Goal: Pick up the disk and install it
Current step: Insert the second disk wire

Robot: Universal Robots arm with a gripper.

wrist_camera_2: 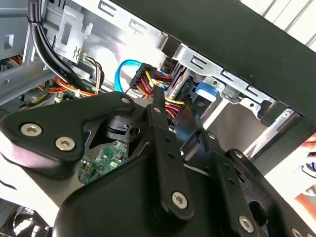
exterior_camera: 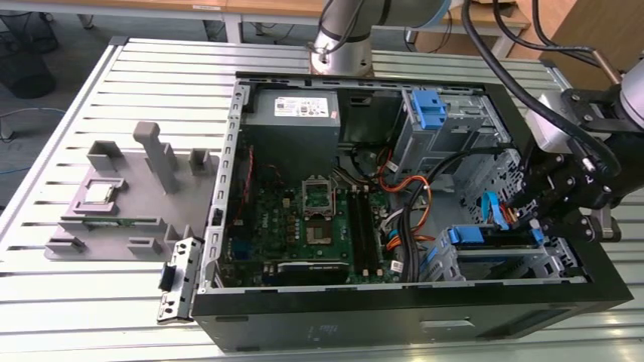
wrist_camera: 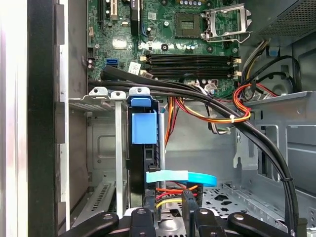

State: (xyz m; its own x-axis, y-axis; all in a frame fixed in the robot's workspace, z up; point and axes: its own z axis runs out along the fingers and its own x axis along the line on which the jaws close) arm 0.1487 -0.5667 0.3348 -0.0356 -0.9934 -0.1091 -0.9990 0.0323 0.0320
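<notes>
The desk (exterior_camera: 151, 64) is a slatted metal top filling the exterior view, and on it lies an open black computer case (exterior_camera: 403, 324) with its side off. Inside, at the lower middle of that frame, sits the green circuit board (exterior_camera: 302, 226); a grey power box (exterior_camera: 294, 109) sits at the upper middle. To the left on the desk stands a grey plastic holder (exterior_camera: 131, 196) with upright posts.

The arm (exterior_camera: 348, 30) comes in from the top and bends round to the right edge of the frame, where its black pincer (exterior_camera: 548, 207) hangs over the drive cage at the case's lower right corner. In the first wrist view the disk (wrist_camera: 144, 148) stands on edge in the metal cage slot at the frame's lower middle, its blue carrier tab showing, with a light blue flat cable (wrist_camera: 182, 177) and a bundle of red, yellow and black wires at its end. The pincer sits right at that end of the disk, apparently touching it; it is part open.

Judging by this, the disk is in its bay and seating is the work in hand. To do it well, push straight along the slot rails, keep the disk square to the cage, and keep the loose cables from getting pinched.
</notes>
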